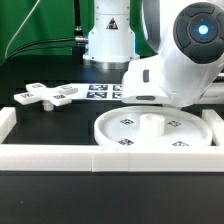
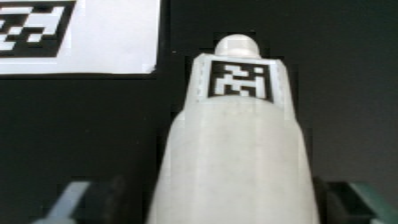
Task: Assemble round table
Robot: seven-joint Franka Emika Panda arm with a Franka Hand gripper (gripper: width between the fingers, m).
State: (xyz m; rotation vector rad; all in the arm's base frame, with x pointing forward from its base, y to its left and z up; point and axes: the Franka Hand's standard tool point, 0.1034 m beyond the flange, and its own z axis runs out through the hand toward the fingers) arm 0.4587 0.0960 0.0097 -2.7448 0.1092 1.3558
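The step in hand looks like the pick-up of the leg [image 2: 231, 140], the thick white post that joins the round top to its foot. In the wrist view the hand [image 2: 210, 206] straddles the leg's wide end, with one dark finger [image 2: 71, 205] on each side. A thin dark gap shows beside one finger, so the hand is not yet clenched on the leg but only set around it.

The leg's long axis runs straight away from the hand, seemingly level along the dark worktop [image 2: 338, 60], though whether it rests there or is lifted off cannot be told. Its narrow, rounded tip points away from the hand and its broad end is nearest the fingers. The square tag near the tip faces up toward the camera. The marker board [image 2: 71, 35] lies just beside the tip, apart from it. In the exterior view the arm [image 1: 185, 60] hides both leg and hand.

The round top [image 1: 185, 138] lies flat at the front of the worktop with a low hub [image 1: 150, 122] standing at its centre and nothing yet fitted on it. The cross-shaped foot [image 1: 45, 96] lies well apart, toward the exterior view's left.

The next move probably calls for a firm grip across the leg, then a lift. The leg would then have to be turned upright so that one end faces down, and brought squarely over the hub. A tilted leg would likely fail to seat.
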